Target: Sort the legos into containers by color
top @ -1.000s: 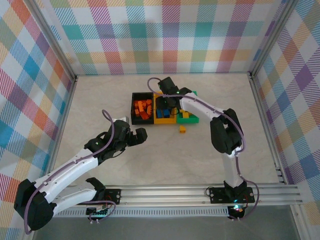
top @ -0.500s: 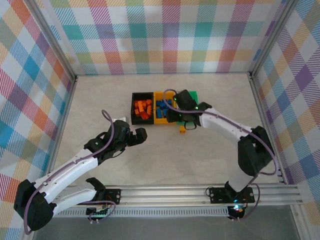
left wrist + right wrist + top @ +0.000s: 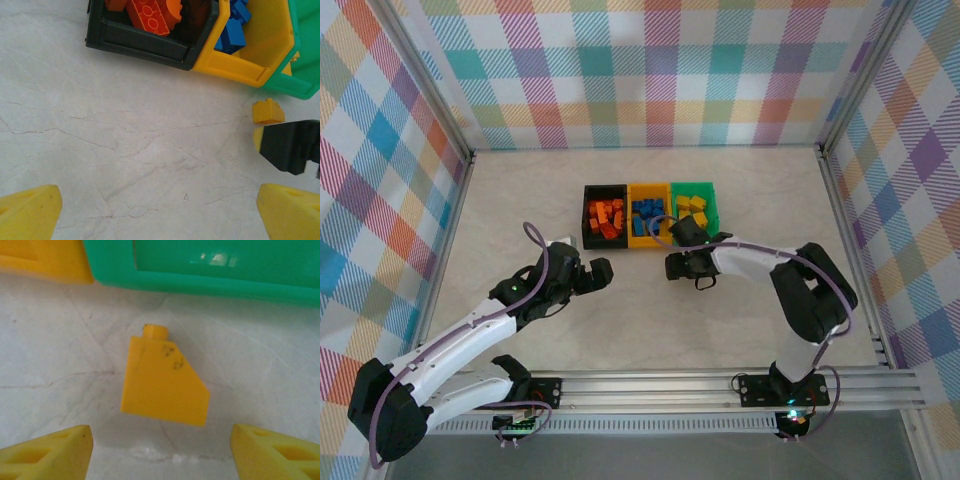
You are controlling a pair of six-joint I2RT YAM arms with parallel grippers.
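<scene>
Your loose yellow brick, a sloped piece with one stud, lies on its side on the table. It is just in front of the green bin, with a narrow strip of bare surface between them and its stud pointing at the bin wall. The yellow-orange bin joins the green one on the left.

Your right gripper hangs low over that brick. Its jaws are apart, one yellow tip on each side of the brick's near end, and neither touches it.

The three bins stand in a row around the middle of the table, closer to the far edge. The black bin on the left holds the orange-red bricks. The middle one holds the blue bricks, and the green one holds the other yellow bricks.

Your left gripper hovers over bare table on the near side of the black bin, well apart from it. Its jaws are spread wide with nothing between them.
</scene>
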